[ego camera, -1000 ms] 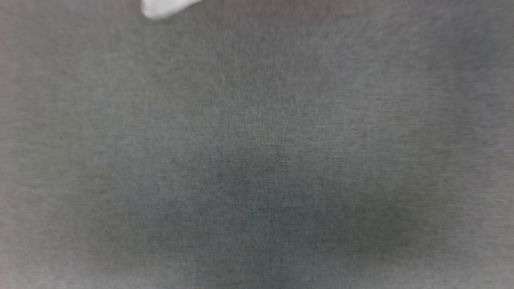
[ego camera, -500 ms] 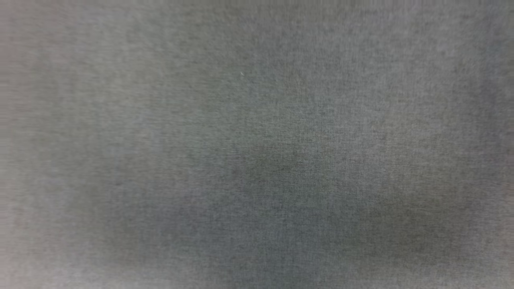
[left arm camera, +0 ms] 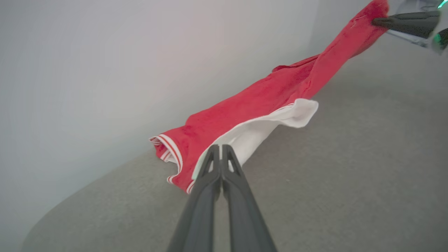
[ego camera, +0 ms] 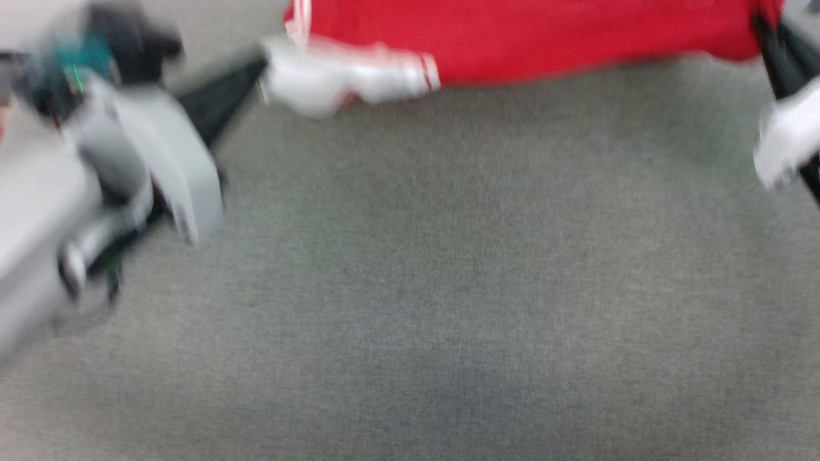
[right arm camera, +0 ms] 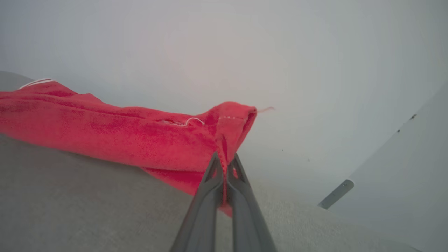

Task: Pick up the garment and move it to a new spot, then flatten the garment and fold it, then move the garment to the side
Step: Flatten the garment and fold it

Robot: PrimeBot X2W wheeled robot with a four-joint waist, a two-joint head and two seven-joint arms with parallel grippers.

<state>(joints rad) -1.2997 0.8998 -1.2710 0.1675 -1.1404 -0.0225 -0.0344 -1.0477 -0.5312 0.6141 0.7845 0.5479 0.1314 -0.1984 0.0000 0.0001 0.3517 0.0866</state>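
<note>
- The garment (ego camera: 544,38) is stretched sideways between the two grippers, along the far part of the gray counter (ego camera: 448,288).
- The head view is blurred. The red body runs across its top edge. One white sleeve (ego camera: 346,77) with red stripes hangs at its left end, and the white patch (ego camera: 788,141) at the far right is part of the right arm.
- Left jaws: clenched on the garment. In the left wrist view the two dark fingers (left arm camera: 206,196) meet at their tips on the cloth, right where the white sleeve (left arm camera: 266,127) joins the red.
- Just left of those tips is a red-and-white striped trim (left arm camera: 171,147), low near the counter (left arm camera: 350,175). Whether it touches cannot be told.
- From there the red cloth (left arm camera: 266,98) rises in a long band toward the upper right of that view. There the other arm's dark fingers (left arm camera: 406,21) pinch its far end.
- Right jaws: clenched on the garment too. In the right wrist view the fingers (right arm camera: 203,210) close on a red stitched corner, with a little red cloth hanging below the tips.
- In that view the garment (right arm camera: 122,136) runs off to the left as a thick bunched roll just above the counter (right arm camera: 70,196), with a shadow under it.
- In the head view the left arm (ego camera: 128,160), pale with dark parts, comes in from the left. Its dark fingers (ego camera: 221,96) point at the white sleeve.
- The right fingers (ego camera: 775,57) show as dark bars at the right edge, beside the red end.
- A plain pale wall (left arm camera: 105,70) stands behind the counter.
- No lettering can be made out on the garment.
</note>
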